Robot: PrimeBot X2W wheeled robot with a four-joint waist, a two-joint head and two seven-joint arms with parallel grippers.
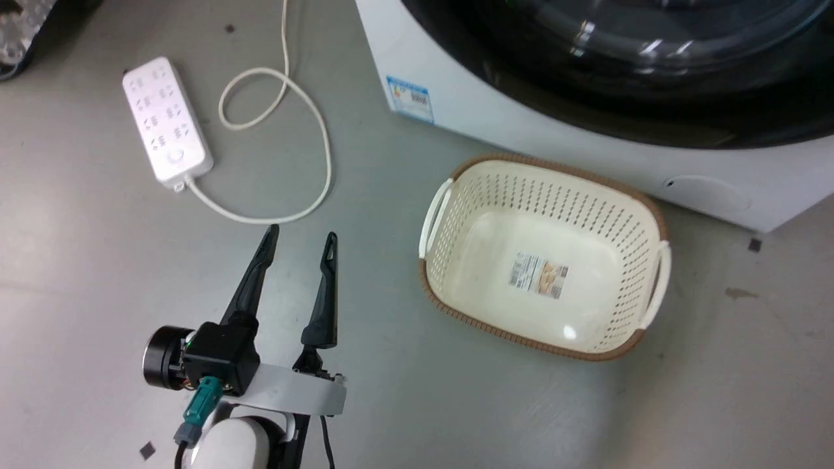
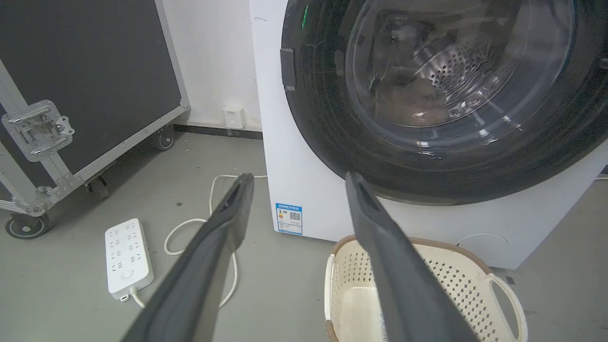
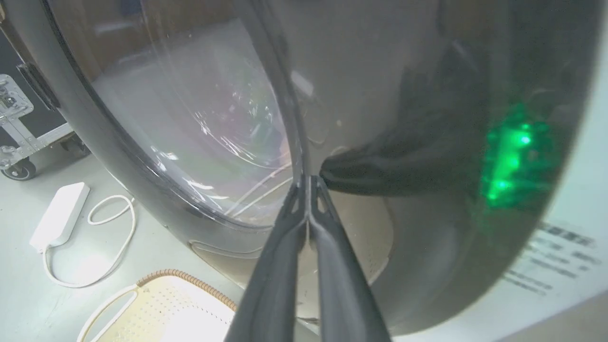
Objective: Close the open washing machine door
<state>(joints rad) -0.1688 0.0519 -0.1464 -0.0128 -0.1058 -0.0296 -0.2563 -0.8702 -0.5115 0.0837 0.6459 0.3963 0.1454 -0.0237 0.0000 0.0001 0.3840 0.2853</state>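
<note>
Grey floor (image 1: 78, 273) is spread beneath everything. Nearest, the left gripper (image 1: 303, 232) is held well above it, jaws parted wide with nothing between them. It appears to be parked aside so that the other arm is left free to work. Just beyond, a white power strip (image 1: 167, 120) and its looped cord (image 1: 322, 137) are laid on the floor. Well apart from them, a cream perforated basket (image 1: 482, 208) is set just before the washing machine (image 1: 495, 120), presumably to take laundry. Farther on, the washing machine door (image 2: 323, 142) is seen lying against the white front, apparently shut or nearly so; whether the latch is caught cannot be told. The right gripper (image 3: 309, 183) appears to touch its glossy black rim at the edge of the glass bowl, jaws pressed together and empty — closed, it is judged, so that one stiff point is offered for pushing.
</note>
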